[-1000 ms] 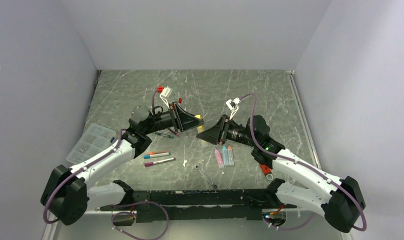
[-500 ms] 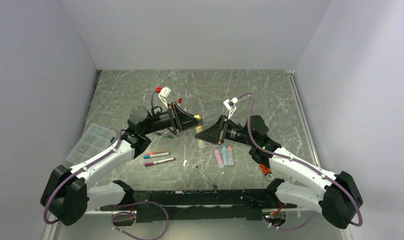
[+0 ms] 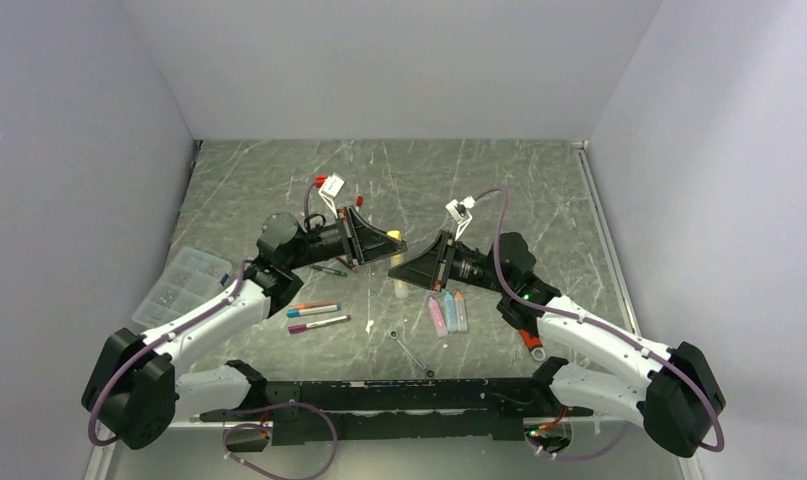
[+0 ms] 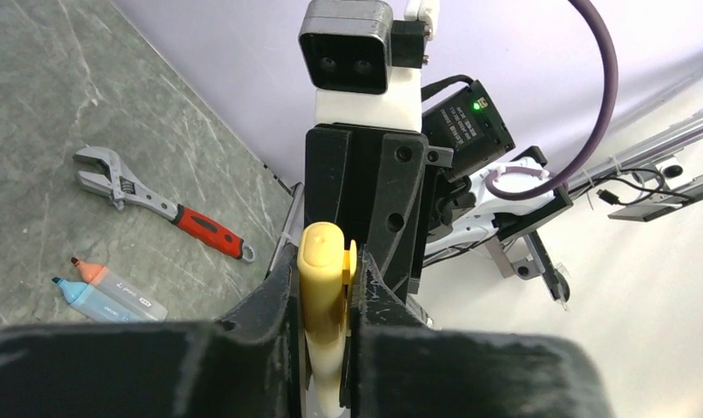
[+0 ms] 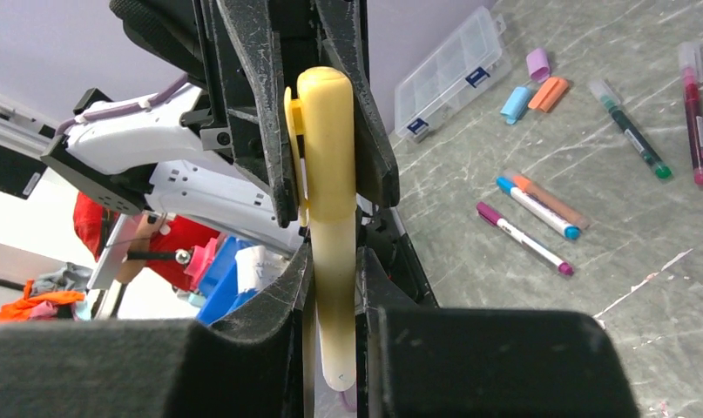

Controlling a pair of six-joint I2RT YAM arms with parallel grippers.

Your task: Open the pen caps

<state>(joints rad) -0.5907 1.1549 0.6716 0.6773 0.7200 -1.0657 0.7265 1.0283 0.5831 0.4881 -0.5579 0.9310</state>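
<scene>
At the left edge of the overhead frame a clear organiser box (image 3: pixel 184 283) lies on the table, with three thin markers (image 3: pixel 314 315) to its right, lower centre-left. At mid-frame the two arms meet nose to nose. The left gripper (image 4: pixel 323 292) has its jaws clamped on the yellow cap (image 5: pixel 326 131) of a highlighter (image 5: pixel 330 279), and the right gripper (image 5: pixel 334 305) pinches the pale barrel just below, the cap seated on the pen. Right of centre three pastel highlighters (image 3: pixel 448 312) lie side by side, a silver wrench (image 3: pixel 411 352) below them and a red-handled tool (image 3: pixel 529 338) further right.
</scene>
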